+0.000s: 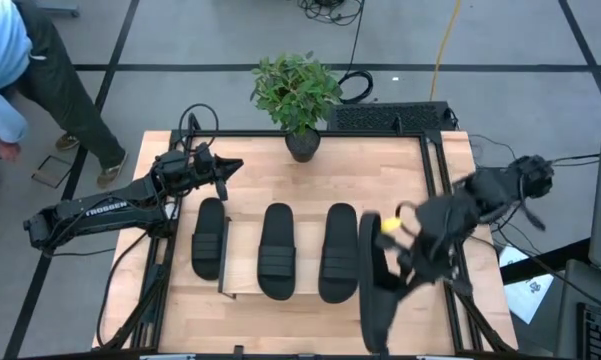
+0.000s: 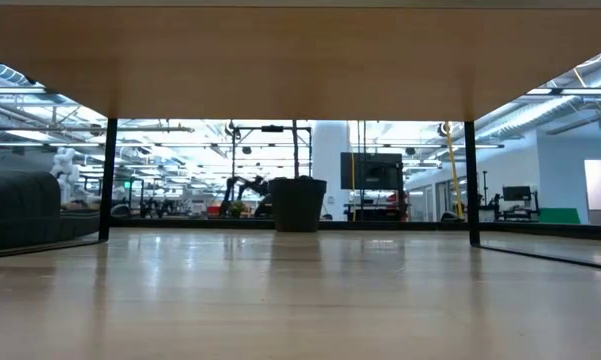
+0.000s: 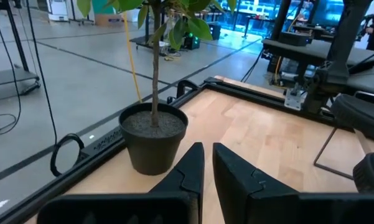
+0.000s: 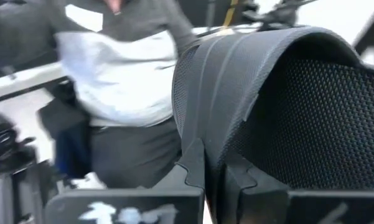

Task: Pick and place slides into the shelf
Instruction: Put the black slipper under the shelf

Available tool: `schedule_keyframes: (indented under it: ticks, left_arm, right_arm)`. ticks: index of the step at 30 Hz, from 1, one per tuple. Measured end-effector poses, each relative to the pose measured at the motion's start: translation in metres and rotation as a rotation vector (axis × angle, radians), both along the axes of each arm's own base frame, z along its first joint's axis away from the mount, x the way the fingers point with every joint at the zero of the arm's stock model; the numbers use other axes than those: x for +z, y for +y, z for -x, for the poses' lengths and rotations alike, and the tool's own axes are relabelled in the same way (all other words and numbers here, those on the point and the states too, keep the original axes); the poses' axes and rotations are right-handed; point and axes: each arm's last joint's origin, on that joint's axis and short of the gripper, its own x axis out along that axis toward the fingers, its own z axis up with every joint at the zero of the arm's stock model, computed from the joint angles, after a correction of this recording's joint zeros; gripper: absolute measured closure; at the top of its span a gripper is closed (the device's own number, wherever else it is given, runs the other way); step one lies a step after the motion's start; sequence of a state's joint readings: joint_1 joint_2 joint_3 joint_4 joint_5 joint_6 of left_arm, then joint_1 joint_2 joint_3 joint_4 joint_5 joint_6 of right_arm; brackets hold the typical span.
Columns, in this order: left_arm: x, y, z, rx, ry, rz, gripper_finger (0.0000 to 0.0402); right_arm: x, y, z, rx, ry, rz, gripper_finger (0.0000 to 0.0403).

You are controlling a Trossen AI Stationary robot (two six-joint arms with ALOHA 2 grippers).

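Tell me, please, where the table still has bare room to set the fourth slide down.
Bare wood lies between the potted plant and the three resting slides, and along the table's front edge. The middle is crowded: two slides sit side by side on the shelf and one on the table just left of it, while the right gripper holds the fourth slide beside them.

A potted plant (image 1: 297, 97) stands at the upper middle of the overhead picture, on the far edge of the wooden table (image 1: 380, 170), its leaves spread over a small dark pot. At the upper left a person (image 1: 25, 70) in a light blue top and dark trousers stands on the grey floor. A yellow cable (image 1: 443, 45) runs down the floor at the upper right. Papers (image 1: 525, 290) lie at the lower right, beside a dark keyboard (image 1: 600, 335).
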State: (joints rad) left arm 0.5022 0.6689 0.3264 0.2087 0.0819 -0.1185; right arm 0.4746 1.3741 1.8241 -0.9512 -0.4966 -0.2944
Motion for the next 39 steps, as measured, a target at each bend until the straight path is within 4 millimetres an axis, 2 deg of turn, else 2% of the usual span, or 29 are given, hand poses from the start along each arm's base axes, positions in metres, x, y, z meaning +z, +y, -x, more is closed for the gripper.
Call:
schedule_keyframes:
  ticks: [7, 11, 15, 19, 23, 30, 35, 39]
  left_arm:
    - [0.000, 0.000, 0.000, 0.000, -0.004, 0.021, 0.0366]
    - [0.000, 0.000, 0.000, 0.000, -0.006, 0.022, 0.0366]
    - [-0.001, 0.000, 0.000, 0.002, -0.008, 0.042, 0.0366]
    - [-0.005, 0.000, 0.001, 0.008, 0.011, 0.095, 0.0366]
    - [-0.007, -0.001, 0.001, 0.010, 0.030, 0.114, 0.0366]
    - [-0.007, -0.001, 0.001, 0.011, 0.030, 0.114, 0.0366]
    - [-0.007, -0.001, 0.001, 0.011, 0.030, 0.115, 0.0366]
    - [-0.007, -0.001, 0.001, 0.011, 0.028, 0.119, 0.0366]
  right_arm:
    - [-0.037, 0.044, -0.015, 0.078, 0.050, -0.039, 0.0402]
    - [-0.062, 0.070, -0.021, 0.086, 0.156, -0.028, 0.0403]
    - [-0.085, 0.099, -0.025, 0.138, 0.181, -0.016, 0.0403]
    - [-0.098, 0.124, -0.029, 0.270, 0.211, -0.096, 0.0403]
    - [-0.109, 0.144, -0.031, 0.314, 0.289, -0.146, 0.0403]
    - [-0.148, 0.168, -0.053, 0.247, 0.472, -0.165, 0.0403]
    - [-0.184, 0.174, -0.070, 0.307, 0.621, -0.154, 0.0403]
    - [-0.204, 0.172, -0.085, 0.344, 0.698, -0.181, 0.0403]
